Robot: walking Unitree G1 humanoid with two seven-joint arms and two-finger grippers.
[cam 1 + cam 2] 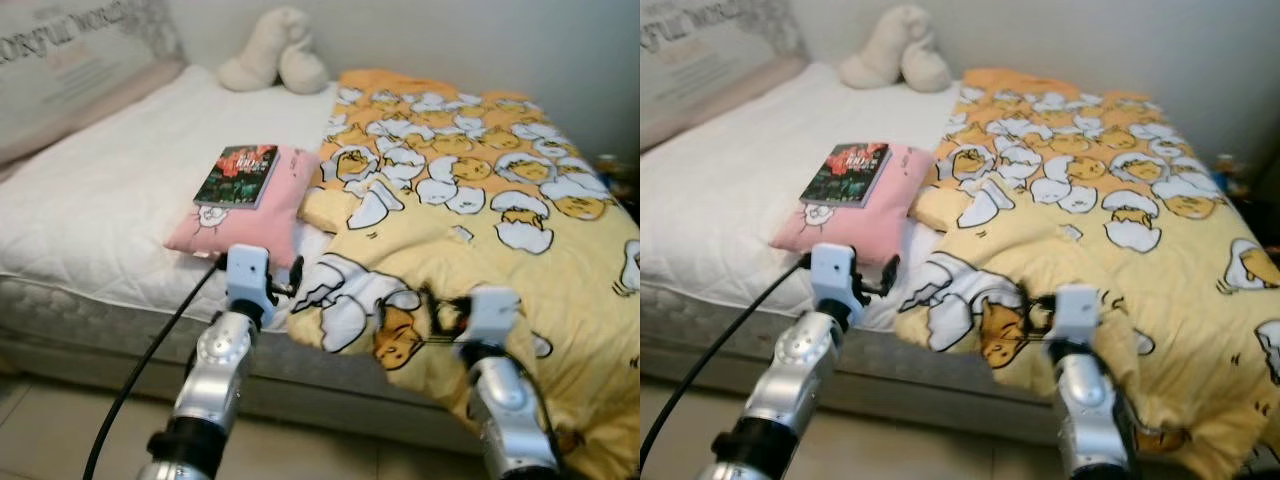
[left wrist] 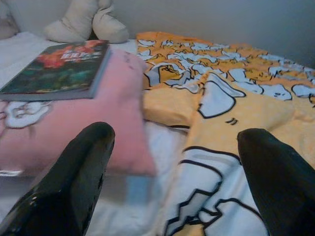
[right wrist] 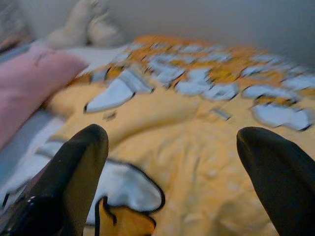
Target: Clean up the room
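Note:
A yellow blanket printed with white cartoon eggs lies rumpled over the right side of the bed and hangs off its front edge. A pink pillow lies left of it on the white mattress, with a dark book on top. My left gripper is open at the bed's front edge, just before the pillow and the blanket's corner. My right gripper is open over the blanket's front fold. Nothing is between either pair of fingers.
A cream plush toy sits at the wall at the bed's far side. A large printed pillow leans at the back left. A black cable hangs from my left arm. Tiled floor lies before the bed.

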